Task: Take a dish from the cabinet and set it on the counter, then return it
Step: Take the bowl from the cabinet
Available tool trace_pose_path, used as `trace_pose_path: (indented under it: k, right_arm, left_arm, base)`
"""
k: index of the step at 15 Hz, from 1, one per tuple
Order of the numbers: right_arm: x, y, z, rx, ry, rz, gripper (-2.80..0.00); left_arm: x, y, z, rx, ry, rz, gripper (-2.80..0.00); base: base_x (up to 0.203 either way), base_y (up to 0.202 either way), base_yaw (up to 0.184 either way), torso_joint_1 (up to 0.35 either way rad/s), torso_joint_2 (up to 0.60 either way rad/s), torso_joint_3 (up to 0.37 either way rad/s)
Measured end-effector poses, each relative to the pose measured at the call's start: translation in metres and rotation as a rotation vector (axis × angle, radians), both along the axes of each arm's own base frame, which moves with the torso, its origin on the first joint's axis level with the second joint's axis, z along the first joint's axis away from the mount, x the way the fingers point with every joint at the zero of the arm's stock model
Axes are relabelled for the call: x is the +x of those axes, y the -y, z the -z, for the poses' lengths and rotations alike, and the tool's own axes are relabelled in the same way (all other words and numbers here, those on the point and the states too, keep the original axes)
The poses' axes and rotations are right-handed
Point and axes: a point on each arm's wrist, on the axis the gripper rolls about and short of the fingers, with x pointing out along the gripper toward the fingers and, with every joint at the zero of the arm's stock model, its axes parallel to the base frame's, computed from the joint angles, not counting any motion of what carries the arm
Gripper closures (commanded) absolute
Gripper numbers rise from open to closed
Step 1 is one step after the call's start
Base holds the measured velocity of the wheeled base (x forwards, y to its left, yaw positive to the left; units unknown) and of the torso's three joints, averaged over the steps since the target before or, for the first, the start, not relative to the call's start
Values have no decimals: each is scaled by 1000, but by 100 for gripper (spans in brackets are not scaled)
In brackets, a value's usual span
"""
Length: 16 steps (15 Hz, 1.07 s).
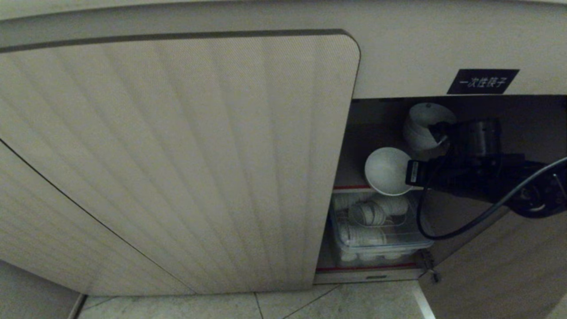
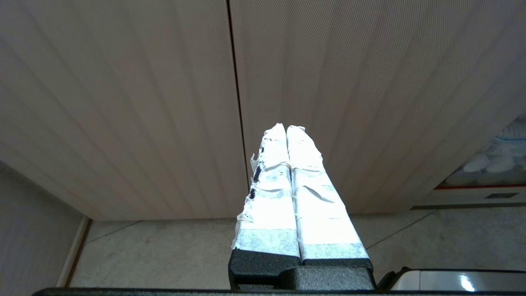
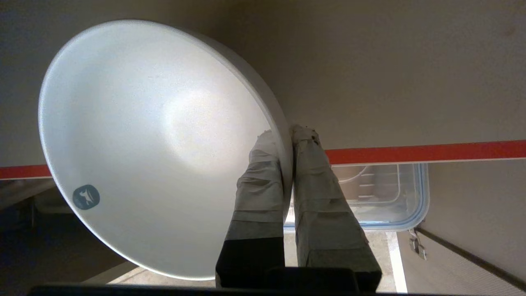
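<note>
- Looking into the cabinet (image 1: 443, 48) at the right of the head view, we see our right hand (image 1: 409, 173) pinching the rim of the dish (image 1: 386, 170), one taped finger (image 3: 257, 181) inside the bowl and one outside.
- The dish hangs tilted in the opening, its hollow facing us, just above the red-edged shelf (image 1: 350, 187); a small blue sticker (image 3: 86, 197) marks its inner wall.
- One stack of white bowls (image 1: 423, 126) sits behind the hand in the upper right of the opening, partly hidden by the black wrist.
- One clear plastic box (image 1: 376, 241) on the lower level holds more white dishes; we cannot count them.
- Two ribbed doors fill the left and centre of the head view, covering the rest of the cabinet; a third door (image 1: 496, 266) stands swung open at lower right.
- One black label (image 1: 482, 81) with white characters sits above the opening.
- A black cable (image 1: 443, 232) loops down from the wrist in front of the box.
- Our left hand (image 2: 287, 129) is pressed together, empty, pointing at the ribbed doors above the tiled floor (image 2: 164, 255).
</note>
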Motion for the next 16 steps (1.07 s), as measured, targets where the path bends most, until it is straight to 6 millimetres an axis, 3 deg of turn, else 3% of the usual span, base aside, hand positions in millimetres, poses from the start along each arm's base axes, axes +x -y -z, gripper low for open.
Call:
trace_pose_path:
  k: [16]
  right_arm:
    - [-37,4,-3,-2,-42,-15,0]
  left_arm:
    - [0,0,0,0,0,1,0]
  base:
    - [0,0,0,0,0,0]
